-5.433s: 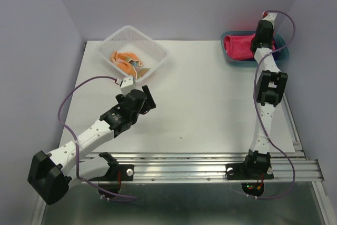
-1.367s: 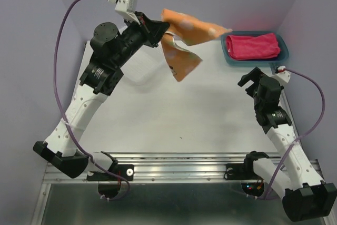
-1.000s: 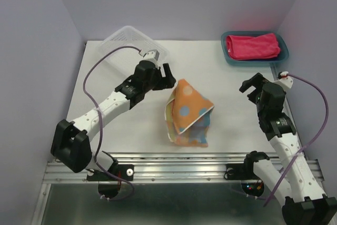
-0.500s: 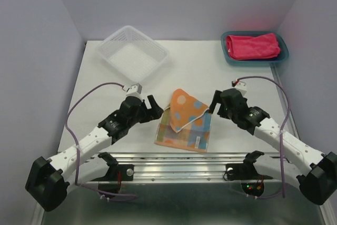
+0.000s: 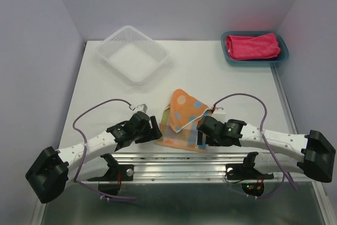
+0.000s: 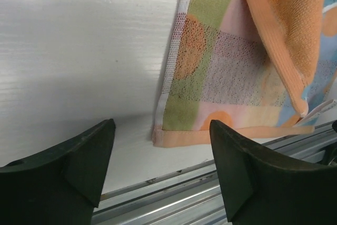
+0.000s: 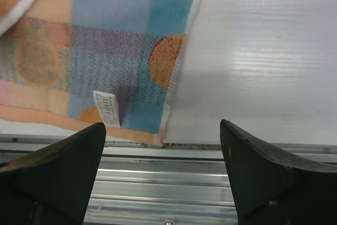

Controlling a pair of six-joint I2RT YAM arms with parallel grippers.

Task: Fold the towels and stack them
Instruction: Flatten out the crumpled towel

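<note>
Already done: pink towel (image 5: 251, 46) folded in tray (image 5: 253, 62).
Pending: peach towel (image 5: 184, 119), part-folded, unstacked.
Left gripper (image 6: 160, 130), right gripper (image 7: 163, 127): spread, empty.

Peach patched towel (image 5: 184, 122) lies loosely half-folded front centre; pink towel (image 5: 251, 46) sits folded far right.

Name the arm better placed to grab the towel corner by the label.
Right: the open right gripper straddles the orange towel's corner beside the label; the left gripper sits at the opposite corner.

Bright even overhead light, soft shadows, sharp overhead view, wrist foregrounds dark and blurred
</note>
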